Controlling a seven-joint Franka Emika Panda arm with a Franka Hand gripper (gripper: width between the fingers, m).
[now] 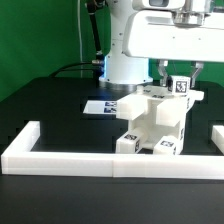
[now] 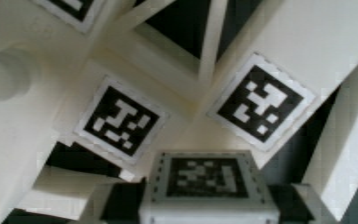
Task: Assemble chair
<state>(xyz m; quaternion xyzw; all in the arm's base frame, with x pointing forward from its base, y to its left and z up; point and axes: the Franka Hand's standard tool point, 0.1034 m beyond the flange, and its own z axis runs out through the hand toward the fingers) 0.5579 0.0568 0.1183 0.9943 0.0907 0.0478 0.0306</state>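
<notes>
The partly built white chair [image 1: 150, 120] stands on the black table just behind the front rail, with tagged faces low on its front. My gripper [image 1: 181, 80] hangs over the chair's upper corner on the exterior view's right. It is shut on a small white tagged block [image 1: 182, 87], which sits against the top of the assembly. In the wrist view the same block [image 2: 204, 176] lies between my dark fingers [image 2: 130, 203], with my gripper [image 2: 210, 207] closed on its sides. Beyond it slanted white chair panels [image 2: 247, 100] carry two square tags. How the block meets the chair is hidden.
A long low white border rail [image 1: 90, 160] runs along the front, turning back at the exterior view's left [image 1: 25, 138] and right [image 1: 217, 135]. The marker board [image 1: 103, 105] lies flat behind the chair. The arm's white base [image 1: 125, 55] stands at the back.
</notes>
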